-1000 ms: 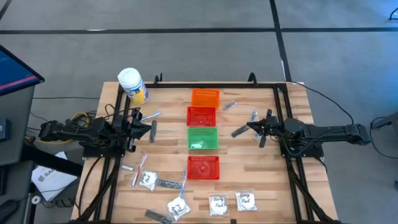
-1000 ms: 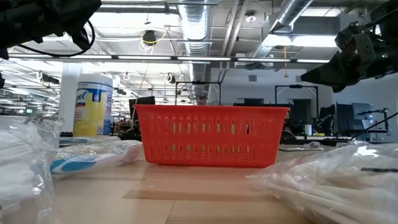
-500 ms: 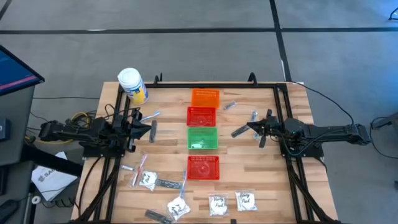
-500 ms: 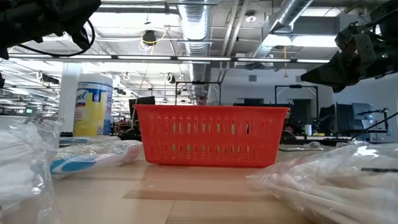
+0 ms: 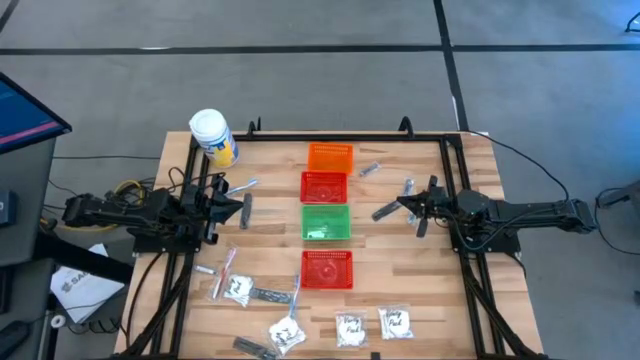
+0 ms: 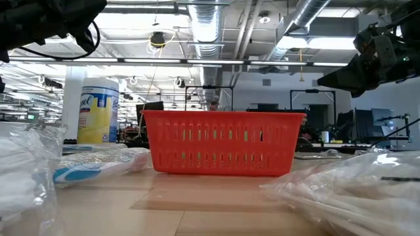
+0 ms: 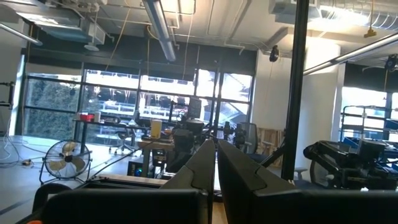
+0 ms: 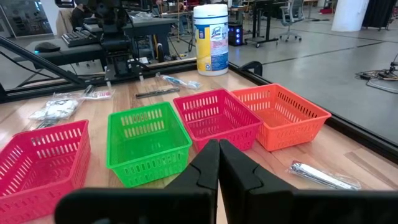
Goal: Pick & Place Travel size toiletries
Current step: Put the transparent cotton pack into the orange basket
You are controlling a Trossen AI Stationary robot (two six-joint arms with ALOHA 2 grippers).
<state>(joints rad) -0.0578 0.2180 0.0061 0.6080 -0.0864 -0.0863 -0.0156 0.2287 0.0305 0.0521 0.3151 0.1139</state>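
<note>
The travel size toiletries lie scattered on the wooden table. Clear sachets [image 5: 237,289] [image 5: 350,327] and a pink toothbrush [image 5: 225,270] are near the front edge. A dark strip [image 5: 246,210] lies by the left arm, and silvery tubes [image 5: 385,211] [image 5: 370,169] lie right of the baskets. My left gripper [image 5: 232,207] [image 7: 216,163] hovers shut at the table's left, pointing slightly upward toward the room. My right gripper [image 5: 404,203] [image 8: 219,163] hovers shut at the right, above the table, aimed at the baskets. Neither holds anything.
Several mesh baskets stand in a row down the table's middle: orange [image 5: 330,157], red [image 5: 324,186], green [image 5: 326,221], red [image 5: 327,268]. A white jar with a yellow label [image 5: 213,137] stands at the far left corner. Black frame rails [image 5: 455,190] run along both sides.
</note>
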